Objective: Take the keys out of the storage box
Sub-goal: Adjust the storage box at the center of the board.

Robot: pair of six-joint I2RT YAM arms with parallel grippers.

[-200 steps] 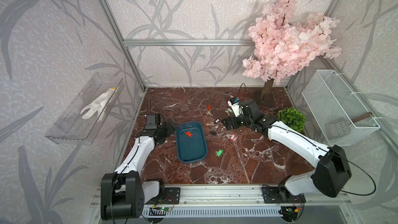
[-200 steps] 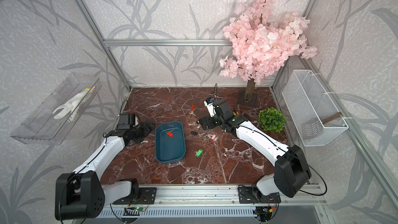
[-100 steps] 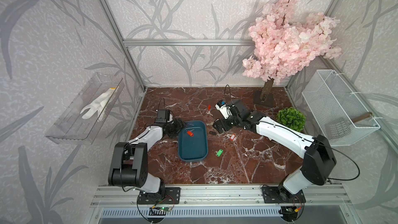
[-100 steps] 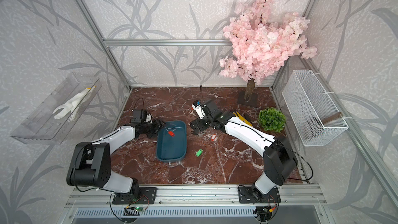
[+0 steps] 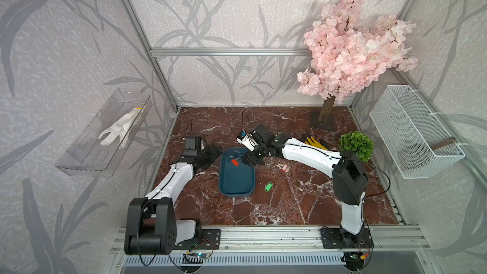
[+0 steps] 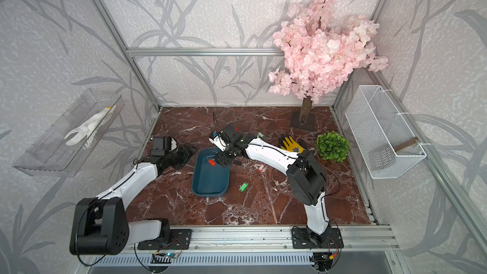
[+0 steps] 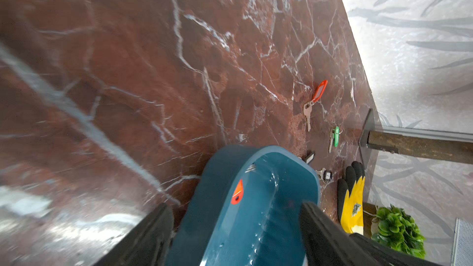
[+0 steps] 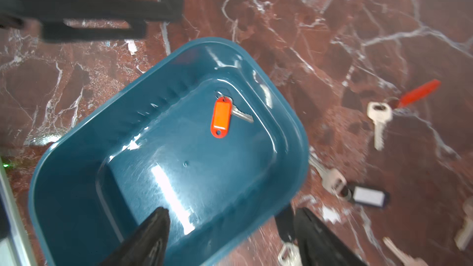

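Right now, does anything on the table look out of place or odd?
Nothing damaged. A yellow-and-black glove lies flat near the green plant, unrelated to the task; one red-tagged key sits in the storage box.

teal storage box (image 8: 76, 175), red-tagged key (image 8: 221, 118)

One key (image 5: 234, 162) sits in the storage box (image 5: 237, 183), others (image 5: 268, 186) seemingly right.

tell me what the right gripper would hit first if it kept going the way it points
Likely the box floor: the right gripper points down into it, jaws open astride its near wall, the red-tagged key just ahead. Depth is unclear; one jaw might clip the rim first.
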